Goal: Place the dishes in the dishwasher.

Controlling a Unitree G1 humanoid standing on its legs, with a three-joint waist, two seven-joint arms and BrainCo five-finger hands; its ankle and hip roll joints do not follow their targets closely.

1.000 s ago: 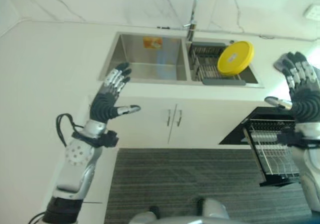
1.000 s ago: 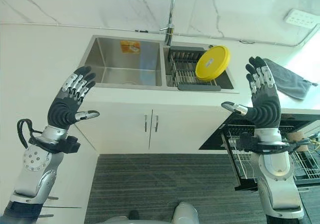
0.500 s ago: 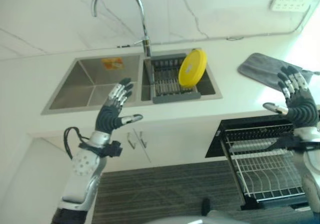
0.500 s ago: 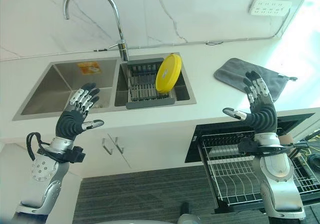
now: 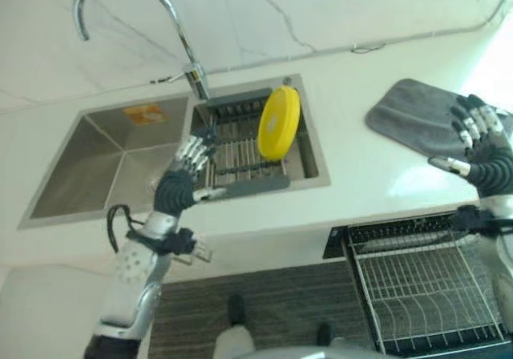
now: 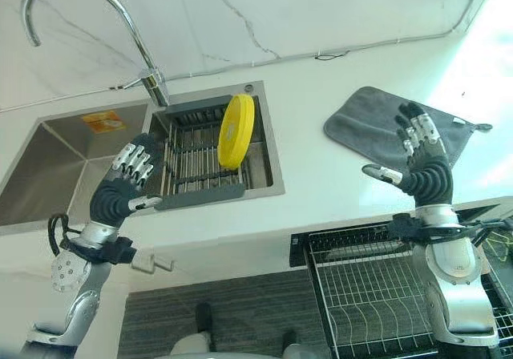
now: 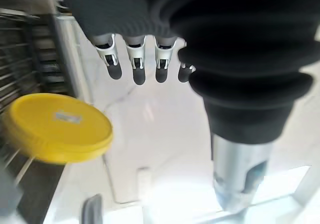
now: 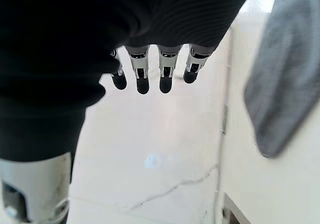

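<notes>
- Left eye view: I see the left hand (image 5: 178,187) raised over the near edge of the sink (image 5: 88,147), fingers straight and spread, thumb out to the side, holding nothing. The yellow plate (image 5: 278,123) stands on edge in the drying rack (image 5: 236,147), beyond the fingertips and apart from them. The curved tap (image 5: 132,14) rises behind the rack.
- Right eye view: I see the right hand (image 6: 425,167) held up above the counter's (image 6: 321,167) front edge, fingers straight and fanned, thumb pointing inward, empty. The grey cloth (image 6: 377,123) lies flat on the counter just past the fingertips. The dishwasher rack (image 6: 377,295) is pulled out below the wrist, its wire tines bare.
- Left wrist view: I note the fingers (image 7: 134,59) extended in a row, nothing between them. The yellow plate (image 7: 55,129) sits beyond and to one side of the tips, leaning on the rack wires; no contact.
- Right wrist view: I note the fingers (image 8: 165,66) straight and side by side, holding nothing. The grey cloth (image 8: 282,74) lies off to the side of the tips on the white counter.
</notes>
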